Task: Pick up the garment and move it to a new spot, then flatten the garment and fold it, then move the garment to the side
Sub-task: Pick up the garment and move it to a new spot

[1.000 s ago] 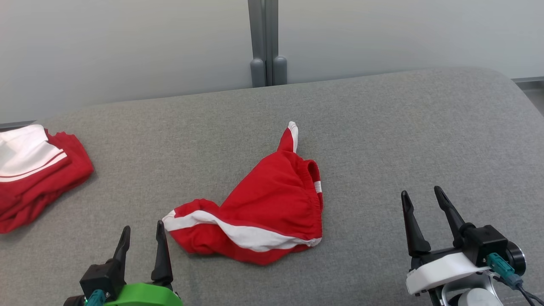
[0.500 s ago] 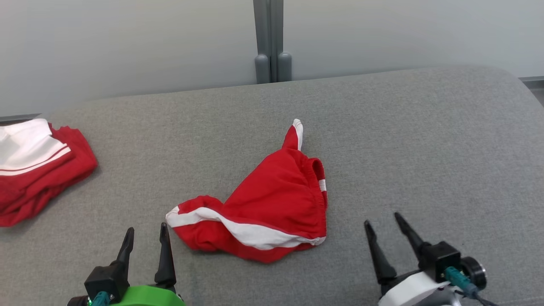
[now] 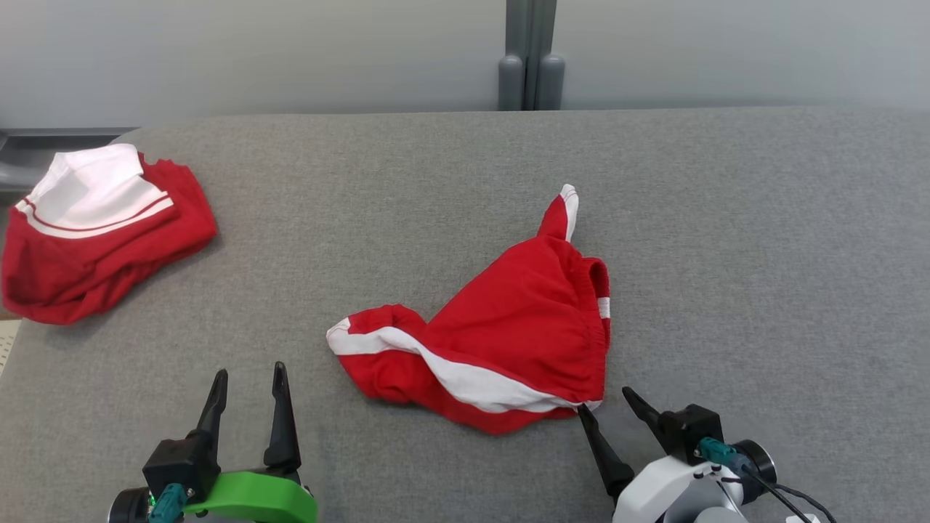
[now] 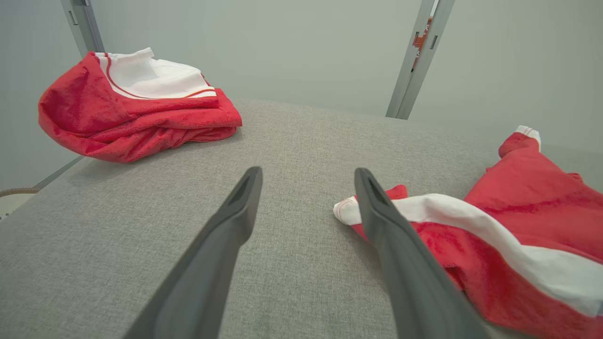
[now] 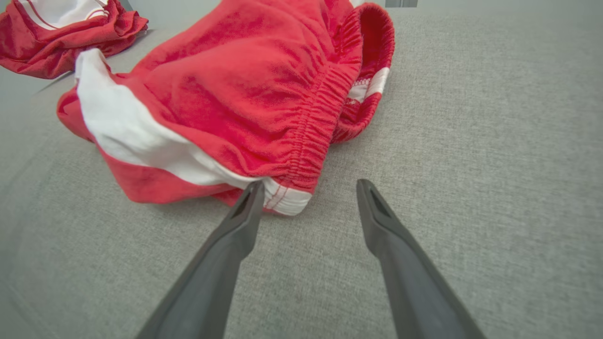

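Right now, garment [image 3: 508, 334]: red shorts with a white stripe, lying crumpled in the middle of the grey padded surface [image 3: 763, 254], nobody holding them.
Garment, shape: gathered elastic waistband turned to the robot's right, white stripe running along the near edge, and one red point with a white tip sticking out on the far side.
Right gripper [image 3: 604, 399]: low at the garment's near right corner, fingers spread apart with nothing between them.
Right gripper, up close [image 5: 309, 183]: and look at that, its left fingertip sits right at the white hem corner of the garment [image 5: 245, 94], under the end of the waistband; touching or just off it, I cannot tell. The other finger is over bare grey fabric.
Left gripper [image 3: 249, 369]: near the front edge, to the left of the garment, fingers apart and empty, clear of the cloth.
Left gripper, up close [image 4: 308, 170]: fingers point across the surface, and the garment's [image 4: 532, 221] striped end lies just past the right fingertip.
Second garment [image 3: 102, 225]: another red and white piece, folded into a bundle at the far left of the surface, well apart from the shorts and from both grippers.
Backdrop: a plain pale wall [image 3: 290, 51] with a grey post [image 3: 530, 43] rising behind the far edge.
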`<state>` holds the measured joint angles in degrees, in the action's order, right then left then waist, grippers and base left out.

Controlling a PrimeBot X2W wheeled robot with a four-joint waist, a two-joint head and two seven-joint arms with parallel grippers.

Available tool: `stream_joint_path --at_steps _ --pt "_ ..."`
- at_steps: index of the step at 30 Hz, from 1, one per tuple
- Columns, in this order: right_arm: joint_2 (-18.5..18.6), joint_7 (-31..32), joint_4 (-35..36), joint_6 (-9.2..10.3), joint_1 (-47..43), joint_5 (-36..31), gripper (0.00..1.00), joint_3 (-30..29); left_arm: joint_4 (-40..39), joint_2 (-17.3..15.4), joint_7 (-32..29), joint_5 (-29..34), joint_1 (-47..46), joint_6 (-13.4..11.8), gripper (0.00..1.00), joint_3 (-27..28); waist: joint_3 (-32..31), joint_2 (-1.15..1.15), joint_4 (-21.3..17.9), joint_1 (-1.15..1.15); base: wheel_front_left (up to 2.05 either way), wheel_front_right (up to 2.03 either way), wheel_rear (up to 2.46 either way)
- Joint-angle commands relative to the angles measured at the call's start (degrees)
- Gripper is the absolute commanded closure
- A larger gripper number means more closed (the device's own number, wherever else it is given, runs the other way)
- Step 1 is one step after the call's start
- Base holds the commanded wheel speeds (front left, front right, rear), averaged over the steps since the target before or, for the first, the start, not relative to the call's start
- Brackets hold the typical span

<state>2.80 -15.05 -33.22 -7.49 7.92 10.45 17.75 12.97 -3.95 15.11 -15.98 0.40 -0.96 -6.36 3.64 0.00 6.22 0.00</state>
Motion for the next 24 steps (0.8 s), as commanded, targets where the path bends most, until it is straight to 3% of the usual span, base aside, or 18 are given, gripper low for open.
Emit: stream_joint_path --at_steps 1,5,6,7,9,10,11,17,24 --pt "0.2 -0.2 -0.7 0.00 1.2 0.4 0.00 0.2 -0.1 0.2 0.1 0.8 -1.0 0.3 0.00 0.3 1.1 0.00 1.6 0.00 0.00 0.00 0.00" --pt "0.2 -0.2 -1.7 0.00 2.3 0.7 0.00 1.0 0.0 0.4 0.1 0.9 -1.2 0.5 0.00 0.8 1.5 0.00 2.3 0.00 0.00 0.00 0.00" --pt "0.2 -0.2 -1.9 0.00 2.5 0.7 0.18 1.1 0.0 0.4 0.1 1.0 -1.2 0.5 0.00 1.0 1.6 0.00 2.4 0.00 0.00 0.00 0.00" --pt "0.2 -0.2 -2.0 0.00 2.8 0.7 0.44 1.2 0.0 0.5 0.1 1.1 -1.3 0.5 0.00 1.1 1.7 0.00 2.4 0.00 0.00 0.00 0.00" --pt "0.2 -0.2 -2.2 0.00 3.1 0.9 0.63 1.4 0.1 0.5 0.1 1.0 -1.4 0.6 0.00 1.3 1.8 0.00 2.3 0.00 0.00 0.00 0.00" --pt "0.2 -0.2 -2.3 0.00 3.1 1.0 0.86 1.5 0.2 0.6 0.1 1.0 -1.4 0.7 0.00 1.4 1.9 0.00 2.2 0.00 0.00 0.00 0.00" --pt "0.2 -0.2 -2.0 0.00 3.1 1.4 1.00 1.3 0.5 0.6 0.1 0.9 -1.3 0.9 0.00 1.4 1.9 0.00 2.0 0.00 0.00 0.00 0.00" --pt "0.2 -0.2 0.5 0.00 2.0 0.4 1.00 -1.0 4.9 0.6 -0.5 0.2 -3.7 3.3 0.00 -0.5 2.2 0.00 0.5 0.00 0.00 0.00 0.00" --pt "0.2 -0.2 2.3 0.00 1.7 -2.6 1.00 -4.5 11.4 -0.7 -6.2 0.9 -9.5 5.5 0.00 -3.7 2.7 0.00 -1.5 0.00 0.00 0.00 0.00"
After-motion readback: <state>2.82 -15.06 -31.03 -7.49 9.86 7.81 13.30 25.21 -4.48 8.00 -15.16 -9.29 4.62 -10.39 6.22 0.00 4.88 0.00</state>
